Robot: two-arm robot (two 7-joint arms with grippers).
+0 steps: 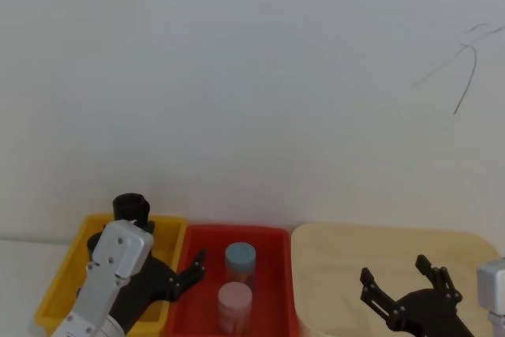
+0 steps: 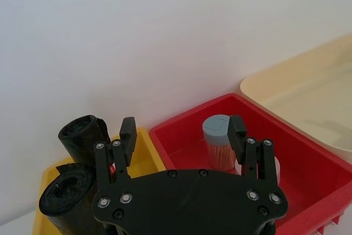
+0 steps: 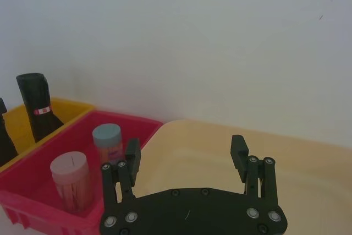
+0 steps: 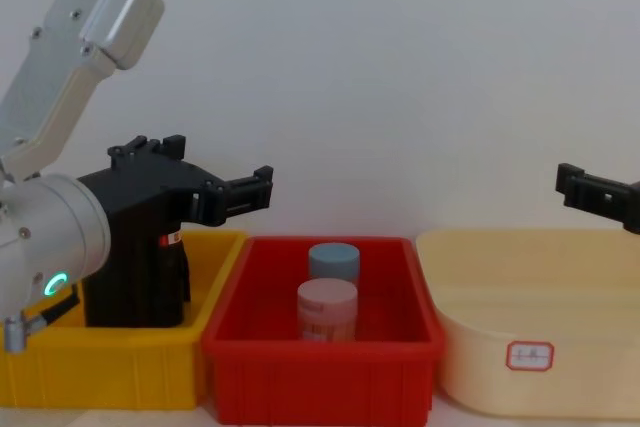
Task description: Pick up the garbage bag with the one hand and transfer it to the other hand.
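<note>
Left bin holds seemingly two rolls — middle bin, two jars.

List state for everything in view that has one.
left gripper: open, holding nothing, raised where the yellow bin meets the red bin
right gripper: open, holding nothing, above the beige tub
garbage bag: upright in the yellow bin, not gripped
labelled black roll: upright in the yellow bin, not gripped
blue-capped canister: upright, capped, in the red bin
pink-capped canister: upright, capped, in the red bin
</note>
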